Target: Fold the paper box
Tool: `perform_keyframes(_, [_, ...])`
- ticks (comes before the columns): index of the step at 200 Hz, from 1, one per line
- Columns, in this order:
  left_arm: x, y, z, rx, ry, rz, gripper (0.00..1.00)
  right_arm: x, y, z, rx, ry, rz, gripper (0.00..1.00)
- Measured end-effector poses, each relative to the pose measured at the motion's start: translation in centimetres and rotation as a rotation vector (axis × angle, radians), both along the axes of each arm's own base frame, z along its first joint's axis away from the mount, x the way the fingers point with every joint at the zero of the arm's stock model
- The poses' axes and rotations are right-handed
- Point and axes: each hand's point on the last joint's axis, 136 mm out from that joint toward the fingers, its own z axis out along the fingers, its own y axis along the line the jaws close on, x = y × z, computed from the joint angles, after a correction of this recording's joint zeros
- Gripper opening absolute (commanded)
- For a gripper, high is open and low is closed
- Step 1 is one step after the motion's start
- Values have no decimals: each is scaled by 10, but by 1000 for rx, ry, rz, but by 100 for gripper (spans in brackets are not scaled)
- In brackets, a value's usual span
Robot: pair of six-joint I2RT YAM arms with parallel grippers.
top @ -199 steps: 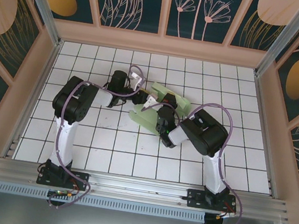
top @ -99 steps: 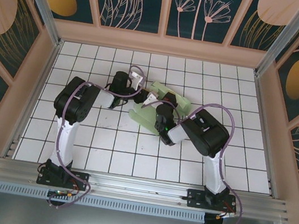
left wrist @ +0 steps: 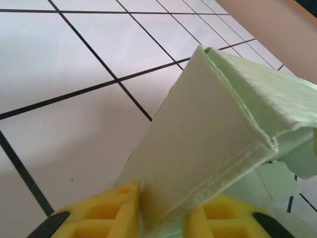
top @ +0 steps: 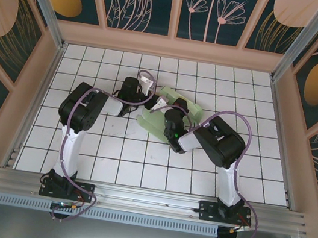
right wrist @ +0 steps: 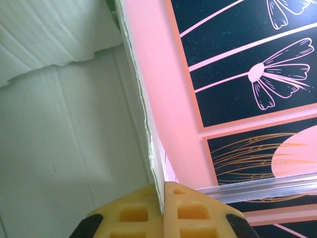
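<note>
Dark teal wall panels (top: 178,6) with pale flower prints in peach frames enclose a white tiled table (top: 110,153) with black grid lines. Both arms reach in from the near edge and meet near the table's middle, a little toward the far edge. The paper box (top: 151,124) lies there, pale mint-green card partly raised off the tiles, with one part beside the left arm's wrist and another past the right arm's wrist.

The left gripper (top: 151,102) comes at the box from the left side. In the left wrist view a slanting creased panel of the paper box (left wrist: 213,124) passes between the yellow finger pads (left wrist: 99,215) of the left gripper (left wrist: 163,218). The pads stand slightly apart on either side of it, and whether they press on the card cannot be told.

The right gripper (right wrist: 162,203) has its yellow pads (right wrist: 198,215) closed together, with a thin edge of the box (right wrist: 74,129) pinched between them.
</note>
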Motion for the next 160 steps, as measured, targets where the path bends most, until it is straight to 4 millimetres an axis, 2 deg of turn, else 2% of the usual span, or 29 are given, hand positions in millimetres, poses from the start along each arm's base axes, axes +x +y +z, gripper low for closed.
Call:
perform_keyframes(24, [1,1,0,4,-6,4,13,0,0,0,11,8,-3,0])
perform_keyframes(46, [2,2,-1,12,-20,10,12,0,0,1,35,22,-2,1])
perform_keyframes(69, [2,3,-1,18,-30,13,12,-2,3,2,85,48,14,27])
perform_keyframes(105, [4,4,-1,23,-35,22,11,-12,19,-7,154,136,91,57])
perform_keyframes(131, [3,3,-1,25,-36,16,10,-22,30,3,272,204,155,68])
perform_keyframes(160, [0,2,-3,27,-33,8,10,-37,41,33,472,269,229,74])
